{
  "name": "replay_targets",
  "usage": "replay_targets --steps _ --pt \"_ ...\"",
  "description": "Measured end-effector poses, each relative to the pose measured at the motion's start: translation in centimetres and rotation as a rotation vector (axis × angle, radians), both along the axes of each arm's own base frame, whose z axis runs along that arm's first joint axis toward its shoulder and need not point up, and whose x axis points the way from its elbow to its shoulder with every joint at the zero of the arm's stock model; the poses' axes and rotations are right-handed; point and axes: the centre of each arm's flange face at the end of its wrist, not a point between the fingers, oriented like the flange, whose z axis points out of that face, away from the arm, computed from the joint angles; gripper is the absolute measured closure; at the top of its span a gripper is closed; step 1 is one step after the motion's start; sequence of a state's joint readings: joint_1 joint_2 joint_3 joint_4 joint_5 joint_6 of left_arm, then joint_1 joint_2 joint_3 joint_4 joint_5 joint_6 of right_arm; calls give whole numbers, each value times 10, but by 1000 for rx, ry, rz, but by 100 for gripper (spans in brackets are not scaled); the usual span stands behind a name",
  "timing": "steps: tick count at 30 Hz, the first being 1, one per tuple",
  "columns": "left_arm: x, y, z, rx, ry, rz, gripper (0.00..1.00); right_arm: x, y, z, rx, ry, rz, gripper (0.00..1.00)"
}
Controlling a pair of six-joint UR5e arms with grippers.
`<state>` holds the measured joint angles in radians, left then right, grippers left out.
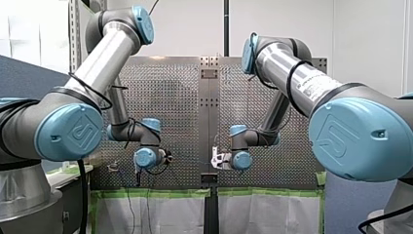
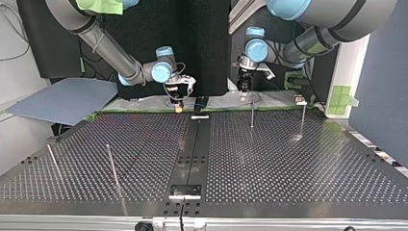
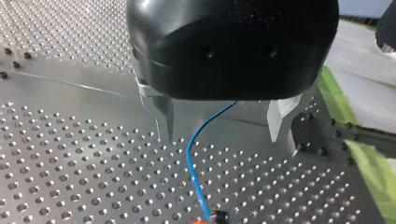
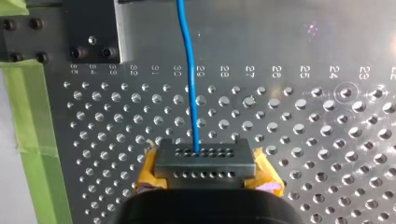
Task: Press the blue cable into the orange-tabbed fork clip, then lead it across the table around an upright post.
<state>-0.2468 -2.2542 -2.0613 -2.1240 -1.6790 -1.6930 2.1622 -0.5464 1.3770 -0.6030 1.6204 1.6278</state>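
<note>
In the left wrist view, the metal fingers [image 3: 163, 109] of the left gripper [image 3: 224, 137] are seen spread wide apart. The blue cable [image 3: 189, 158] comes out from under the black gripper body and passes between the fingers, touching neither. From there it curves away over the perforated table [image 3: 70, 163] to a small orange-and-dark piece [image 3: 208, 219] ahead of the gripper, of which too little is shown for it to be identified.

In the right wrist view, the right gripper [image 4: 205, 163] is seen pressed together. A dark block with two rows of holes is flanked by yellow pads [image 4: 148, 175]. The cable enters the block at its middle and is pinched there. It then runs straight ahead of the gripper over the table. A strip of green tape [image 4: 35, 116] is laid along the table's border, beside the gripper.

In the top view, both grippers are held low at the table's far edge, near each other, on either side of the centre seam. Two thin upright posts [image 2: 251, 114] stand in front of the left gripper, well apart from the cable. The cable itself cannot be made out in that view.
</note>
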Motion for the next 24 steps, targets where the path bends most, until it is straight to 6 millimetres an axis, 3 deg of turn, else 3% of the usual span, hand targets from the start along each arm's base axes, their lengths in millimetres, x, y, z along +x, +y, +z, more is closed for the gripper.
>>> replay_targets --steps 14,24 --pt "36 -12 20 41 2 100 0 1 1 0 0 0 3 100" --pt "53 -18 5 62 43 120 0 2 2 0 0 0 3 100"
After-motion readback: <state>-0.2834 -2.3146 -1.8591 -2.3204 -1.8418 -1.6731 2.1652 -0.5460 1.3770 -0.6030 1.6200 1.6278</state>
